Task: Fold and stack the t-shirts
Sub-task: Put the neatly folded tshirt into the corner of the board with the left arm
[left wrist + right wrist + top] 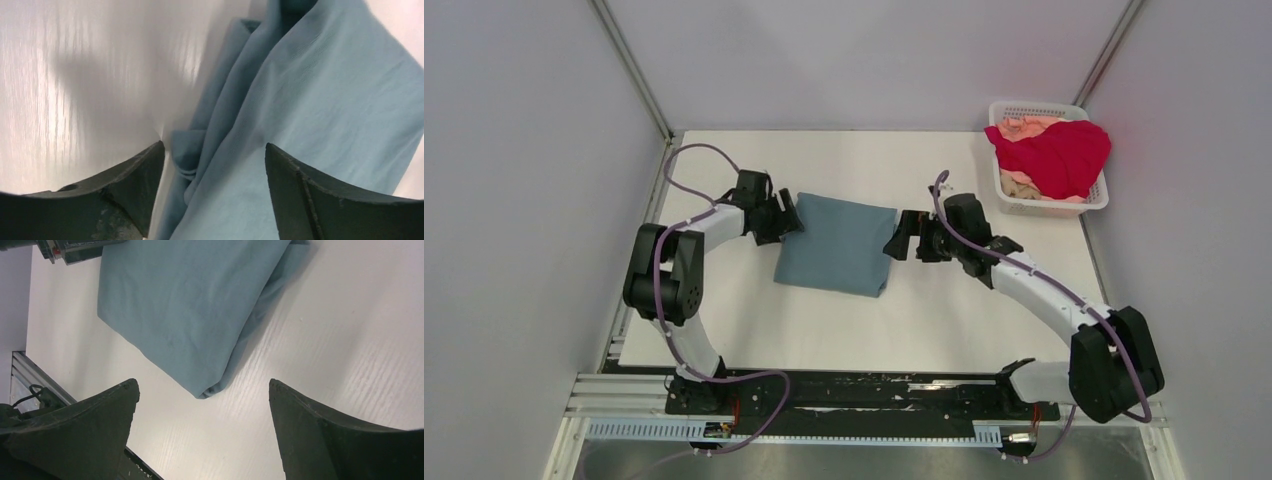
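Observation:
The teal blue-grey t-shirt (836, 245) lies folded into a rectangle on the white table (904, 320). My left gripper (790, 222) is open at the shirt's far left edge, with cloth folds between its fingers in the left wrist view (300, 100). My right gripper (898, 240) is open just right of the shirt; the shirt's near corner (190, 320) lies ahead of its fingers, apart from them. The crimson red t-shirt (1056, 155) and the pale peach t-shirt (1024, 127) are heaped in the white basket (1006, 205).
The basket stands at the table's far right corner. Grey walls enclose the table at left, back and right. A black rail (864, 395) with both arm bases runs along the near edge.

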`<state>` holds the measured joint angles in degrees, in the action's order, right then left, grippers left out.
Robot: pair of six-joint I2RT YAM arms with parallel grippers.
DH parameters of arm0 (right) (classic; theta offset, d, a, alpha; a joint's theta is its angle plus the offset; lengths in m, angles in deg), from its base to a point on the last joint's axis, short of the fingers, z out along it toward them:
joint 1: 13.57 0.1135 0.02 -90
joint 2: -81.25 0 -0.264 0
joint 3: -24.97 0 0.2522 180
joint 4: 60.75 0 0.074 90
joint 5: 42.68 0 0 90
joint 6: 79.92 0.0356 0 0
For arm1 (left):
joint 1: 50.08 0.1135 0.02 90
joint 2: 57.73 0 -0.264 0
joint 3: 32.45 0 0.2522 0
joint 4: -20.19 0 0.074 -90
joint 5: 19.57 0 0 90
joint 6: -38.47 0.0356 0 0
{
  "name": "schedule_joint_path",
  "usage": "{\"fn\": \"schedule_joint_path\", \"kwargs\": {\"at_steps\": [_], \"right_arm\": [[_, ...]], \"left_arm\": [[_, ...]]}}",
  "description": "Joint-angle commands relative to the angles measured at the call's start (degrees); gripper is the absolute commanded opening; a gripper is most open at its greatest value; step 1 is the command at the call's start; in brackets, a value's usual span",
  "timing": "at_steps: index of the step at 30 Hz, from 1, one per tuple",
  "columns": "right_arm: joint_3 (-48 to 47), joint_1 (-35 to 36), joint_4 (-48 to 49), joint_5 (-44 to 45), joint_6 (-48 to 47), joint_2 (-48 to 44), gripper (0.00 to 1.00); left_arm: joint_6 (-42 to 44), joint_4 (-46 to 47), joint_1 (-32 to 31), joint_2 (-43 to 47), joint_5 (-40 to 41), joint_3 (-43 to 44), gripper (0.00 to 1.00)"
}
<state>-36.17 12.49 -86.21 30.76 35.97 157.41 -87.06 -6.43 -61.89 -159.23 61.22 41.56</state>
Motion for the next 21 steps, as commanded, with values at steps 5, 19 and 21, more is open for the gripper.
{"fn": "schedule_joint_path", "kwargs": {"at_steps": [5,19,21], "right_arm": [[1.4,-0.8,-1.2,5.9,-1.2,-7.6,1.0],[4.1,-2.2,-2.1,10.4,-3.7,-13.4,1.0],[4.2,-2.4,-2.2,11.5,-4.3,-13.9,1.0]], "left_arm": [[0.3,0.4,0.2,-7.3,-6.9,5.9,0.45],[4.9,-3.8,13.7,-8.7,6.3,18.6,0.0],[5.9,-5.5,16.6,-11.4,7.5,22.4,0.0]]}}
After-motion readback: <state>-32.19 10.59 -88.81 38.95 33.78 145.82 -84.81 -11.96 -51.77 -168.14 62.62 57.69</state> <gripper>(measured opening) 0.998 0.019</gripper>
